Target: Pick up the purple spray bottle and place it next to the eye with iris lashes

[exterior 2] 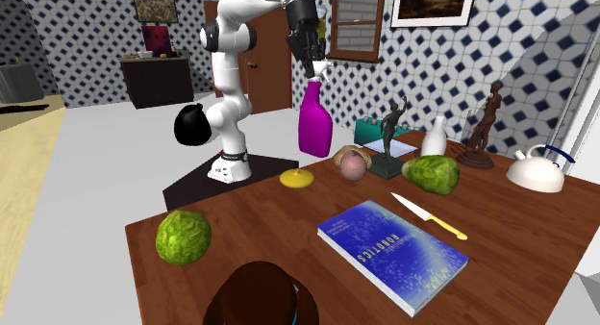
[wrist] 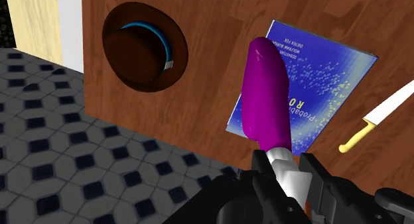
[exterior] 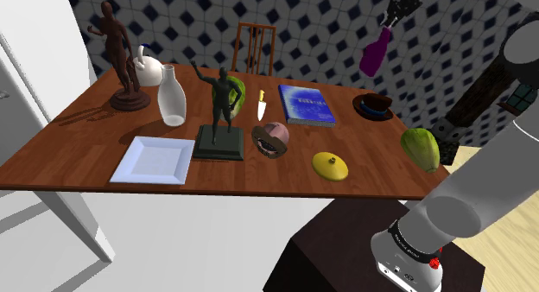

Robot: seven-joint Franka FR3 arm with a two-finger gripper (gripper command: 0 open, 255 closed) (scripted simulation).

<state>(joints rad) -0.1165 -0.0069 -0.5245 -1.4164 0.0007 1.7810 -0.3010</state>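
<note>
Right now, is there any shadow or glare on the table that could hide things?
Shoulder view: the brown statue throws a faint shadow on the table, hiding nothing. Second exterior view: even light, no glare. Wrist view: the spray bottle in the end effector is evenly lit.

White rounded arm [exterior 2: 229, 116] with dark joints, all-black hand [exterior 2: 313, 65], small red button [exterior: 434, 263] near its base.

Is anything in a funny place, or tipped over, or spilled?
Just one thing: the purple spray bottle is up in the air, high above the table, not standing on it. It hangs there because the gripper is clasping its white top. Nothing on the table looks spilled or knocked over.
</note>
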